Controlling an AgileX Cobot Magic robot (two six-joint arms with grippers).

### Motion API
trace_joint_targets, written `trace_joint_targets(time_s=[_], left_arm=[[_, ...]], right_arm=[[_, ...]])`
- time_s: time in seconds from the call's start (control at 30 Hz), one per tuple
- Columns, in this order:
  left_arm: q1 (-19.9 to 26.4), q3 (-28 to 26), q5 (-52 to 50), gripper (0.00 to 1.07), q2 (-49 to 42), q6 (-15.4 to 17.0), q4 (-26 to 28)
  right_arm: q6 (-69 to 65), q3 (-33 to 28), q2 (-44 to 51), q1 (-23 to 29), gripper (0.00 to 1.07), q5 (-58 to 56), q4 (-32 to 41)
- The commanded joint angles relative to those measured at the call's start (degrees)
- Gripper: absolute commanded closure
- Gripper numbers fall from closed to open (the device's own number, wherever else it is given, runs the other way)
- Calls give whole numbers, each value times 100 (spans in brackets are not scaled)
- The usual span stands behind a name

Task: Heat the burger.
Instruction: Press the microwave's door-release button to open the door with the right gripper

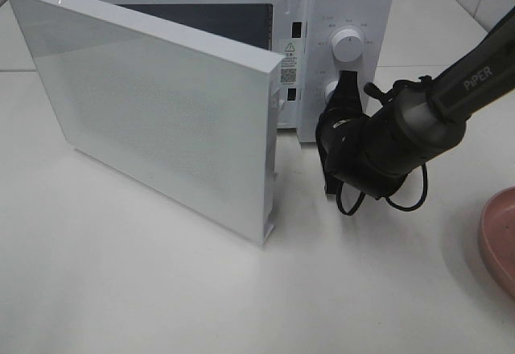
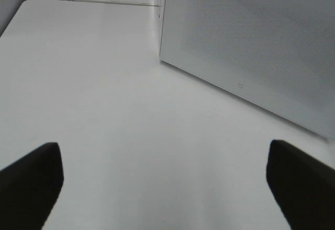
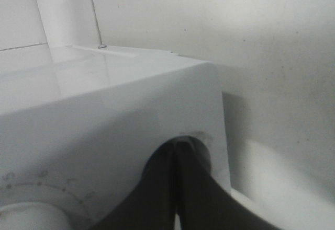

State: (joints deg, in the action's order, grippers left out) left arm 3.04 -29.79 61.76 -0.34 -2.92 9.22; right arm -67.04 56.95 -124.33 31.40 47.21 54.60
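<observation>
No sight of the burger from any camera, so its looks and its place relative to either set of jaws cannot be told. The white microwave stands with its door partly open, and that door hides most of the dark cavity. The right gripper is up against the control panel, fingers pressed tight together with nothing between them, tips right at the lower knob, just under the upper knob. The left gripper hangs low over the white table, jaws spread wide and empty, facing the outer face of the door. A pink plate peeks in at the table's right edge.
</observation>
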Motion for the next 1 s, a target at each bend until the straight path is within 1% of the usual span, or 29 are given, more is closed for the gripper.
trace_joint_targets(time_s=[0.03,0.27,0.47,0.67,0.73,0.83,0.9,1.0], left_arm=[[17,11,-40,9,-92,6,40],[17,11,-40,9,-92,6,40],[17,11,-40,9,-92,6,40],[17,11,-40,9,-92,6,40],[17,11,-40,9,-92,6,40],[17,11,-40,9,-92,6,40],[17,11,-40,9,-92,6,40],[17,11,-40,9,-92,6,40]], right_arm=[[80,567,97,-264,107,1604,-682],[447,567,86,-264,107,1513,-710],[435,544,92,-264,107,1473,-733],[430,298,241,-246,107,1243,-733],[424,40,361,-246,107,859,-751],[424,-11,372,-246,107,779,-762],[424,-166,435,-178,107,441,-756],[424,-183,435,-178,107,361,-762]])
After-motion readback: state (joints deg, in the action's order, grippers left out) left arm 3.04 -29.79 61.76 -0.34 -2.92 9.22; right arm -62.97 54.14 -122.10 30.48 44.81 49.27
